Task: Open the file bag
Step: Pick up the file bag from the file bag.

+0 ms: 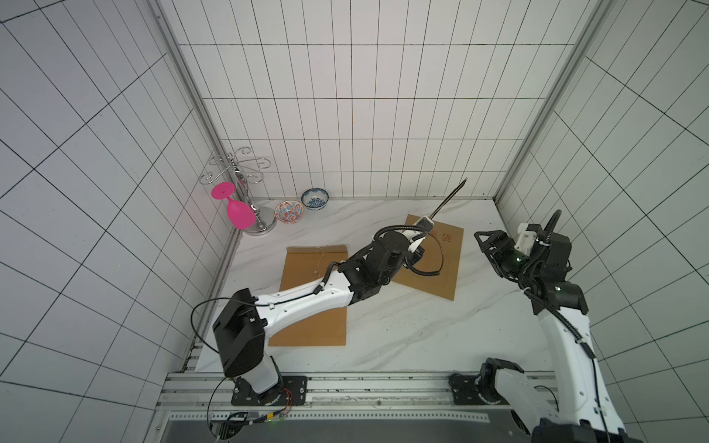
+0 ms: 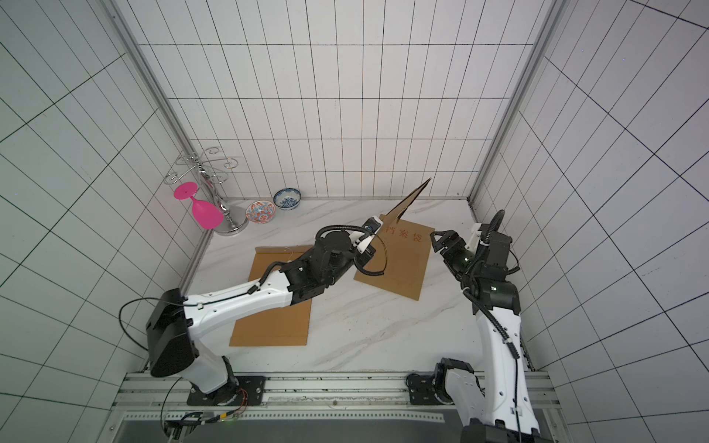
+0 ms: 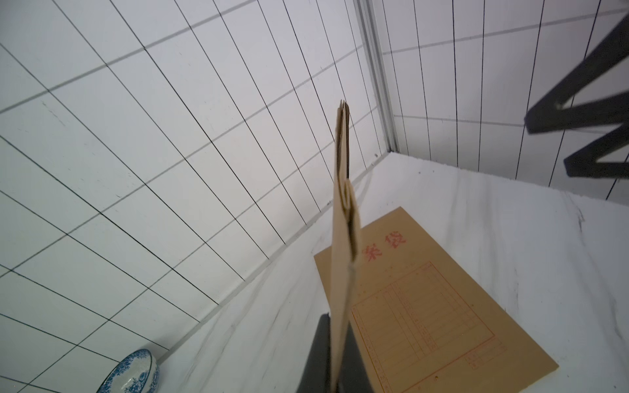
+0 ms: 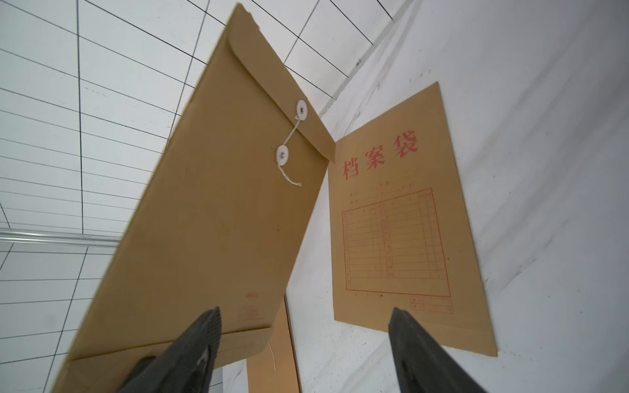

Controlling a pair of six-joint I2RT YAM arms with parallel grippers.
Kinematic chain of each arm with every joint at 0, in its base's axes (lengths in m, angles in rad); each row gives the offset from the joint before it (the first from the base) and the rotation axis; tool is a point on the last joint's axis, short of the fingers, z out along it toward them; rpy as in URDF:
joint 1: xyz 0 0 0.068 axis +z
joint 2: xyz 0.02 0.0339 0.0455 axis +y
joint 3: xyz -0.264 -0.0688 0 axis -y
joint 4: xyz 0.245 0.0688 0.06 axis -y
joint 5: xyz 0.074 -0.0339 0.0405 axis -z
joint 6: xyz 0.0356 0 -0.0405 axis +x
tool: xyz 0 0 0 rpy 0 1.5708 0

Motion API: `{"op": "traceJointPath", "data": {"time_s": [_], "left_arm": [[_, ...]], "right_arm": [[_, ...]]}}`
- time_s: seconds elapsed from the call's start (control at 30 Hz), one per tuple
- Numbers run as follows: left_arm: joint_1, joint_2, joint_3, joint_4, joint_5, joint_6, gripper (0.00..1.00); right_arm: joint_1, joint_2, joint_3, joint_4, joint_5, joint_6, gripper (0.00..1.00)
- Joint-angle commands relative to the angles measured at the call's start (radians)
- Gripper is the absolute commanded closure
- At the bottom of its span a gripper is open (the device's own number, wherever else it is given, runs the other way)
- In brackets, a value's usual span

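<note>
While the left gripper (image 1: 428,221) is pressed together on the bottom edge of the file bag (image 4: 211,211), the bag stands clear of the bench (image 1: 403,337), over the far corner of a printed bag (image 1: 450,268) that lies flat. In both top views its long axis rises from that grip toward one o'clock, up to the back wall. Spread wide and holding nothing, the right gripper (image 1: 484,241) hangs apart from it at about three o'clock. The right wrist view shows the flap face turned toward this gripper, with the string (image 4: 290,134) wound between two white buttons (image 4: 301,109) near the far, upper end. Unwinding probably falls to the right gripper, reaching toward ten o'clock.
</note>
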Motion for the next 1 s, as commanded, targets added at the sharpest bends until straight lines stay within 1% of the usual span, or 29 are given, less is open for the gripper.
{"op": "traceJointPath", "data": {"time_s": [0.0,0.1,0.2,0.3,0.4,0.47,0.5,0.63,0.7,0.83,0.97], "left_arm": [[-0.01,-0.073,0.002,-0.001,0.019,-0.005,1.0],[-0.002,-0.138,0.031,-0.04,0.021,-0.005,1.0],[0.024,-0.207,0.058,-0.068,0.069,-0.034,1.0],[0.043,-0.27,0.084,-0.081,0.106,-0.047,1.0],[0.064,-0.315,0.131,-0.118,0.159,-0.071,1.0],[0.07,-0.343,0.156,-0.134,0.173,-0.085,1.0],[0.073,-0.355,0.17,-0.144,0.175,-0.091,1.0],[0.075,-0.393,0.226,-0.174,0.171,-0.121,1.0],[0.078,-0.415,0.248,-0.181,0.174,-0.138,1.0],[0.09,-0.454,0.267,-0.175,0.228,-0.171,1.0],[0.098,-0.503,0.239,-0.119,0.278,-0.217,1.0]], "right_arm": [[-0.006,-0.011,0.051,0.024,0.011,-0.104,0.18],[-0.006,0.007,0.037,0.11,-0.084,-0.1,0.17],[0.001,0.023,0.02,0.229,-0.172,-0.061,0.14],[0.031,0.026,-0.009,0.387,-0.21,-0.008,0.08],[0.067,0.055,-0.013,0.532,-0.237,0.054,0.05],[0.095,0.074,-0.008,0.625,-0.236,0.082,0.04],[0.111,0.082,0.001,0.671,-0.23,0.109,0.04],[0.161,0.122,0.06,0.8,-0.209,0.132,0.03],[0.177,0.158,0.11,0.851,-0.22,0.163,0.0],[0.212,0.224,0.176,0.996,-0.234,0.22,0.01],[0.266,0.3,0.27,1.147,-0.321,0.299,0.01]]}}
